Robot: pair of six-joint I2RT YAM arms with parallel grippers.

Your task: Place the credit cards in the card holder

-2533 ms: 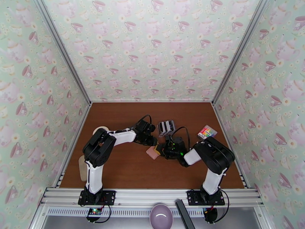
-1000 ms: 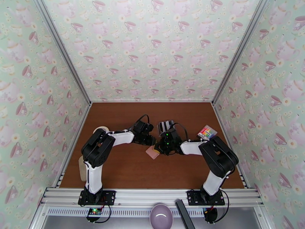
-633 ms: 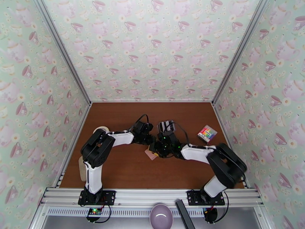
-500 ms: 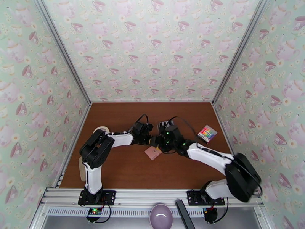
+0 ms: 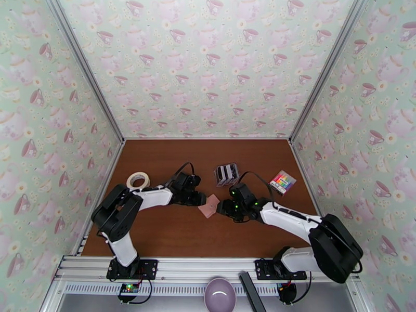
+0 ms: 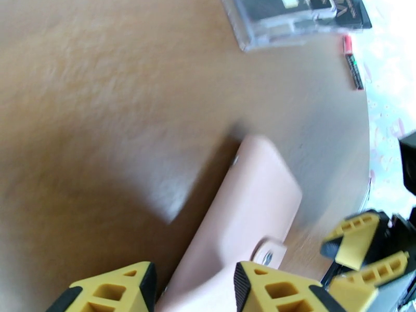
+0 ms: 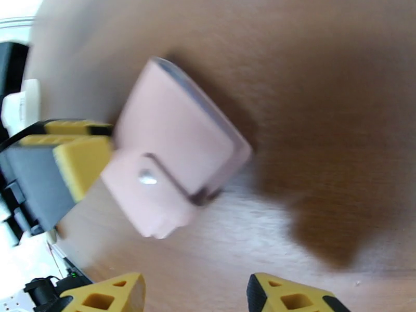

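Card holder, mid-frame: looking light, soft-covered, slick. Left gripper clamping its left edge; right gripper standing apart, empty. Snap tab offering 1 graspable lip.

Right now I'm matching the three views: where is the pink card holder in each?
Top external: card holder, middle of the table.
Left wrist: lower middle, reaching the bottom edge.
Right wrist: left of centre, tilted.
Shared landmark: the left gripper holding its edge.
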